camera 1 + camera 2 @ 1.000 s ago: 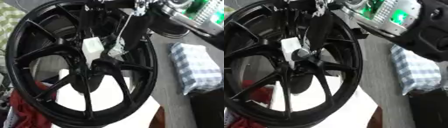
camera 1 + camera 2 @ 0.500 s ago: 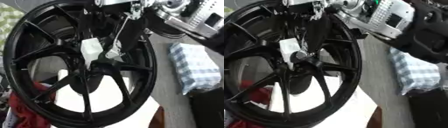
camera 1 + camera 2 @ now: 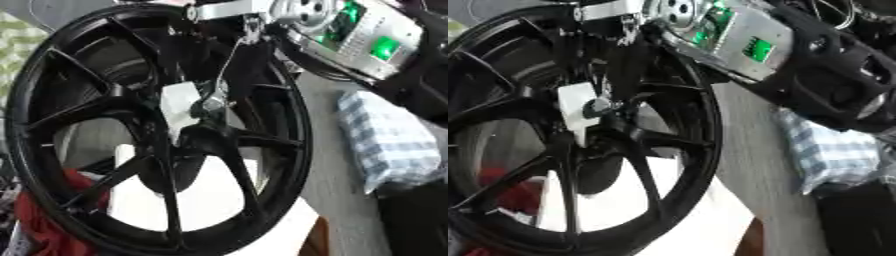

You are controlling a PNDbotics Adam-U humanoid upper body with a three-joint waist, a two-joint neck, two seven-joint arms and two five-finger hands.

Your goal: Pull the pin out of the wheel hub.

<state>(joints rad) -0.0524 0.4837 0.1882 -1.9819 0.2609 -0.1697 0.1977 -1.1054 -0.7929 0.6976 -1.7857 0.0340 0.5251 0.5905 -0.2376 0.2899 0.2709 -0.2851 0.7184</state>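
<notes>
Left eye view showed the black wheel hub (image 3: 157,135) lying flat, face up, with a small metal piece of the right hand beside a white block (image 3: 179,112) at its centre. The right hand (image 3: 232,12) reached in above the hub; its fingers could not be made out. The pull looked not yet done. Right of the hub lay a checked cloth (image 3: 389,140) on the worktop (image 3: 341,200).

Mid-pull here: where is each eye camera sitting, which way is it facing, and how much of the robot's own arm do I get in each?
Left eye view: from the head, looking down at the black wheel and its hub; the right arm crosses the top.
Right eye view: beside it, same aim; the arm looms larger, partly hiding the checked cloth.
Shared: wheel, hub, white block, cloth, arm. Neither shows the hand's fingers clearly.
</notes>
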